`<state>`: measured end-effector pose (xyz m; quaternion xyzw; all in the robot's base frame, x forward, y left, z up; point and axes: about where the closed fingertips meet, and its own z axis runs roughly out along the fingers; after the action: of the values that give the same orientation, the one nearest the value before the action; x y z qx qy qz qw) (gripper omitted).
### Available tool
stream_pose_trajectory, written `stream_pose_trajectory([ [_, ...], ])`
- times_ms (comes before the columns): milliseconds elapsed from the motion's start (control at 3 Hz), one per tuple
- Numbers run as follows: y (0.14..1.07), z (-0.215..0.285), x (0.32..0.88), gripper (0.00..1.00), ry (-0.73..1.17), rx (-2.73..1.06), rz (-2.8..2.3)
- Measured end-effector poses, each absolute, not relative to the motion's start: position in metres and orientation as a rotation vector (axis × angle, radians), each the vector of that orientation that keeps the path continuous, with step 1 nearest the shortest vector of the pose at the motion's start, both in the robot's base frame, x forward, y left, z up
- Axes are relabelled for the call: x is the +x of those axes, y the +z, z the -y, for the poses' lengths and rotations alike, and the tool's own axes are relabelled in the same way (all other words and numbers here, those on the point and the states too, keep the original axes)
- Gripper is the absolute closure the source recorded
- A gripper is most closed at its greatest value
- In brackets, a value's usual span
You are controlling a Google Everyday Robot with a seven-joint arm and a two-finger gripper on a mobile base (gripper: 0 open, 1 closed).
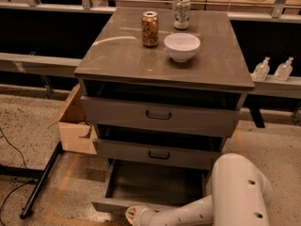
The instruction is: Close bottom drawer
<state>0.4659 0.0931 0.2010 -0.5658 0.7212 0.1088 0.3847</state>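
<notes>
1. Three grey drawers are stacked in the front of the grey desk (pixel 117 55). The bottom drawer (pixel 155 185) is the lowest of them and stands pulled well out over the speckled floor, its dark inside open to view.
2. Its low front panel runs along near the bottom edge of the view, slightly tilted, with its right end nearer the camera.
3. The gripper (pixel 133 215) sits at the very bottom of the view, just at the front panel of the bottom drawer, towards its middle. Whether it touches the panel cannot be told, and whether it is released or clenched cannot be told either.
4. The pale arm (pixel 235 192) comes in from the lower right. A thick rounded joint stands beside the lower right corner of the desk, and a slimmer link reaches left from it along the drawer front.
5. The middle drawer (pixel 157 153) and the top drawer (pixel 160 114) each carry a small dark pull handle, and each has a dark gap above its front.
6. On the desk top stand a brown can (pixel 150 28), a silver can (pixel 182 13) near the back edge, and a white bowl (pixel 182 46). The bowl is in front of the silver can and right of the brown can, apart from both.
7. A cardboard box (pixel 75 126) sits on the floor just beside the left side of the desk, with a dark pole (pixel 41 182) lying slanted in front of it.
8. Two clear bottles (pixel 273 69) stand side by side on a ledge to the right.
</notes>
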Motion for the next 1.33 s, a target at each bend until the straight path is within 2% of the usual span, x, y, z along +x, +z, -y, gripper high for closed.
stream_pose_trajectory([
  [1333,0.182,-0.07,0.55,1.0,0.007,-1.412,-1.818],
])
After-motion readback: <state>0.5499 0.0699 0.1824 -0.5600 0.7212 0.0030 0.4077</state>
